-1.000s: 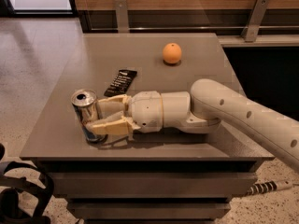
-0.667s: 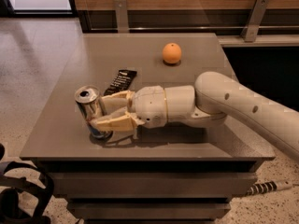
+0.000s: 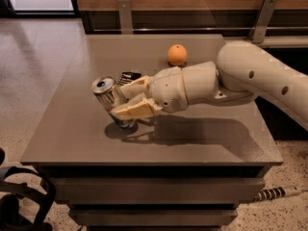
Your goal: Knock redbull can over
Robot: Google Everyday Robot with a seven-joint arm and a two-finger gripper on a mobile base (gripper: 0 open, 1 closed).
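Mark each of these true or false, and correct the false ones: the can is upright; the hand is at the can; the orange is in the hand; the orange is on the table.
1. The redbull can stands upright. False: it is tilted, its top leaning toward the picture's left.
2. The hand is at the redbull can, with one finger on either side of it. True.
3. The orange is held in the hand. False: it lies apart, beyond the arm.
4. The orange rests on the table. True.
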